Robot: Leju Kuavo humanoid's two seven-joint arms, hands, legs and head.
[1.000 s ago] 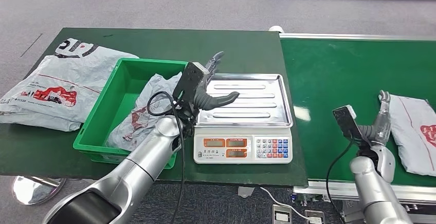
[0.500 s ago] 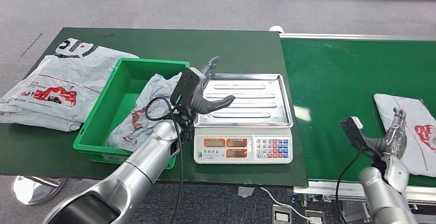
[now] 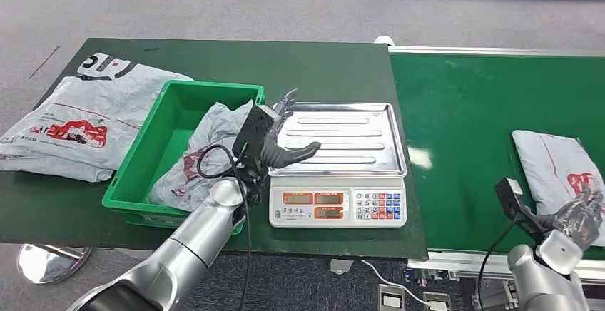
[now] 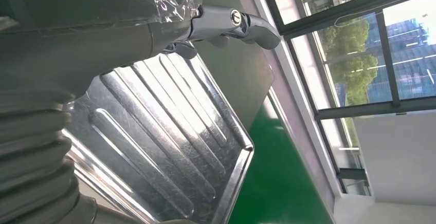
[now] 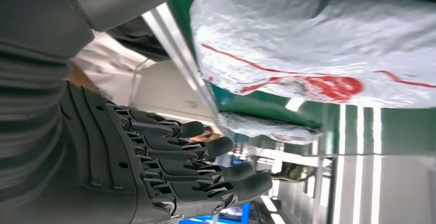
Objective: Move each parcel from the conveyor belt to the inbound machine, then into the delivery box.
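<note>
With my right hand empty, fingers spread, beside the flat grey plastic parcel on the green conveyor belt, I should reach over its near edge and close firmly; left hand hovers released.

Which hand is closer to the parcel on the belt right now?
Right. The right hand is at the near edge of the parcel on the belt, open beside it. The left hand is far off, over the scale tray.

left hand over scale, parcel on belt
</note>
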